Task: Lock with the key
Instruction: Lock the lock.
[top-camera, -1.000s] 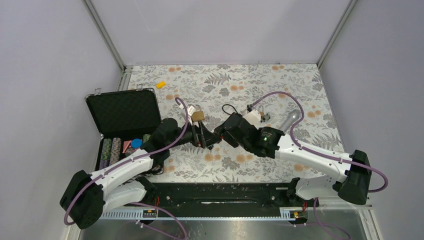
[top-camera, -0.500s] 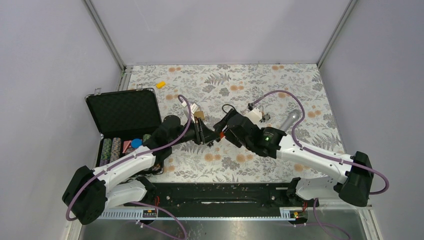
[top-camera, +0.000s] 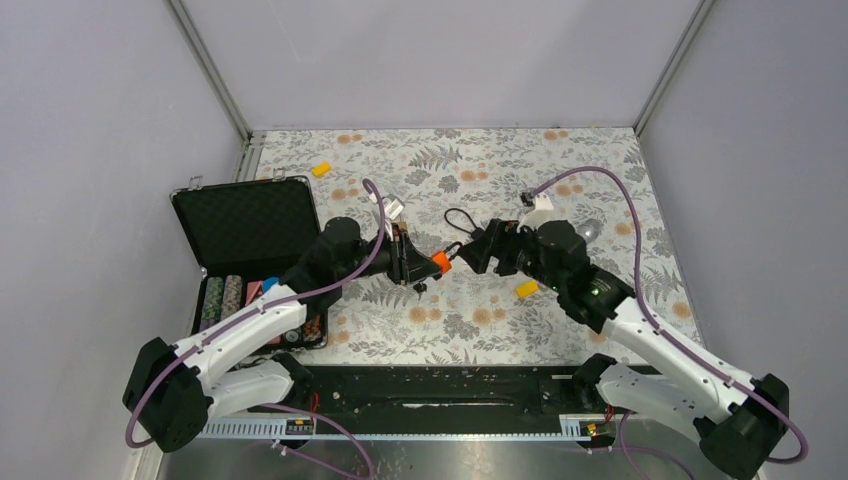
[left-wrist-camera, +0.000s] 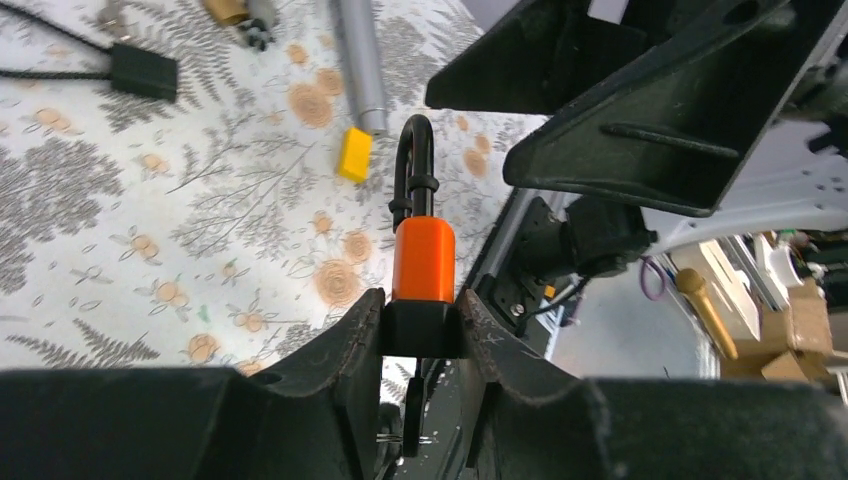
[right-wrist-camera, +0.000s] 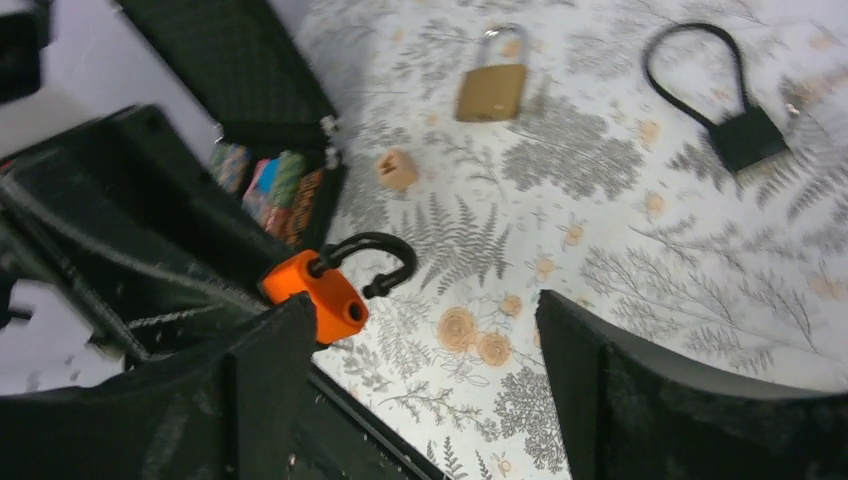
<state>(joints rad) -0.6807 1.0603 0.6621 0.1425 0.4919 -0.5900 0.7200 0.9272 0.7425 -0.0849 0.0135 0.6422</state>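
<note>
My left gripper (left-wrist-camera: 420, 322) is shut on the black base of the orange-and-black padlock. The padlock's black hooked loop points away from the fingers, and a thin dark piece hangs below the base. From above, the left gripper (top-camera: 424, 263) holds this padlock (top-camera: 440, 262) over the middle of the mat. The right gripper (top-camera: 472, 252) faces it from the right, open and empty. In the right wrist view the padlock (right-wrist-camera: 322, 296) sits just beside that gripper's (right-wrist-camera: 425, 305) left finger. The brass lock (right-wrist-camera: 490, 90) lies flat on the mat beyond; the left arm hides it from above.
An open black case (top-camera: 245, 225) with chips stands at the left. A black cable loop (top-camera: 458, 218) lies mid-mat. A yellow block (top-camera: 526, 289) lies under the right arm, another (top-camera: 321, 169) at the back. A silver cylinder (left-wrist-camera: 360, 60) and a small wooden cube (right-wrist-camera: 397, 168) lie on the mat.
The left gripper has shut on the orange-and-black padlock. The right gripper has opened, let go of it and drawn back to the right, uncovering a yellow block.
</note>
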